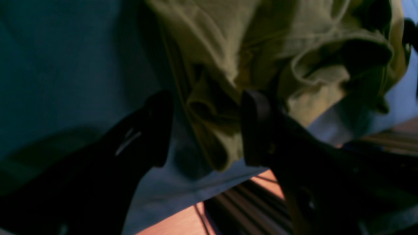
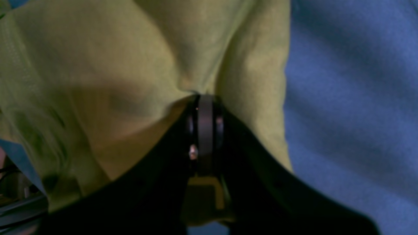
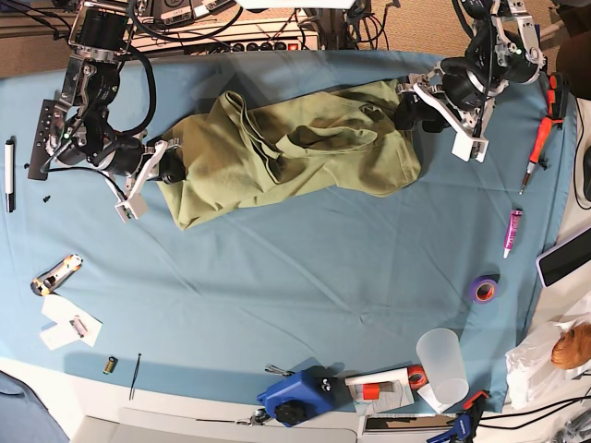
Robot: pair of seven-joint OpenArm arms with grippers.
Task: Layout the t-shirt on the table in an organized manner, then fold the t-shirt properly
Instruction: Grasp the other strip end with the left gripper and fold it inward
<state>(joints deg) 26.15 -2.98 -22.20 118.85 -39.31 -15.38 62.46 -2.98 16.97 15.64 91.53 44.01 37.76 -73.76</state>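
The olive t-shirt (image 3: 305, 148) lies bunched and creased across the far half of the table (image 3: 277, 277), stretched between both arms. My right gripper (image 3: 169, 166), at the shirt's left end in the base view, is shut on a pinch of the fabric (image 2: 98, 65); its closed fingertips (image 2: 205, 101) bite into a fold. My left gripper (image 3: 411, 101) is at the shirt's other end. Its two fingers (image 1: 160, 124) stand wide apart, and loose folds of the t-shirt (image 1: 294, 49) hang between them without being pinched.
Small items ring the blue cloth: a marker (image 3: 9, 175) and a utility knife (image 3: 55, 272) on the left, a red screwdriver (image 3: 536, 157), pink pen (image 3: 512, 231) and purple tape roll (image 3: 482, 290) on the right, a plastic cup (image 3: 443, 365) and blue tool (image 3: 295, 397) at the front.
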